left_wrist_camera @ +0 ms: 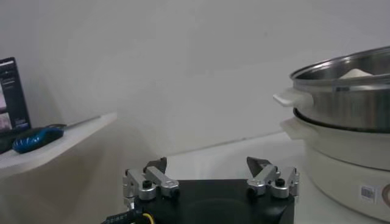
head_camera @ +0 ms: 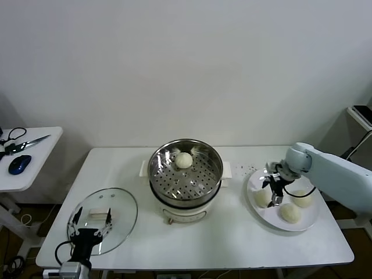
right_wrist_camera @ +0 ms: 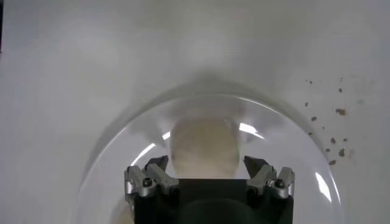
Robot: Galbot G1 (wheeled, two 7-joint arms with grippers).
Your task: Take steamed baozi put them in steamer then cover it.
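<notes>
The steamer [head_camera: 186, 174] stands mid-table, uncovered, with one steamed baozi [head_camera: 183, 160] on its perforated floor. Three more baozi lie on a white plate [head_camera: 309, 221] at the right. My right gripper [head_camera: 273, 190] hangs open over the leftmost one [head_camera: 263, 199]. In the right wrist view that baozi [right_wrist_camera: 204, 146] sits between the spread fingers of the right gripper [right_wrist_camera: 206, 164], not gripped. The cover [head_camera: 119, 209] lies flat at the front left. My left gripper [head_camera: 90, 225] waits open well above it. The left wrist view shows that left gripper [left_wrist_camera: 207, 165] empty, with the steamer [left_wrist_camera: 347, 103] off to one side.
A white side table [head_camera: 35, 160] at the far left carries scissors [head_camera: 23, 142] and a blue mouse [head_camera: 19, 164]. Dark crumbs [head_camera: 247, 170] lie between steamer and plate. A shelf [head_camera: 361, 113] stands at the far right.
</notes>
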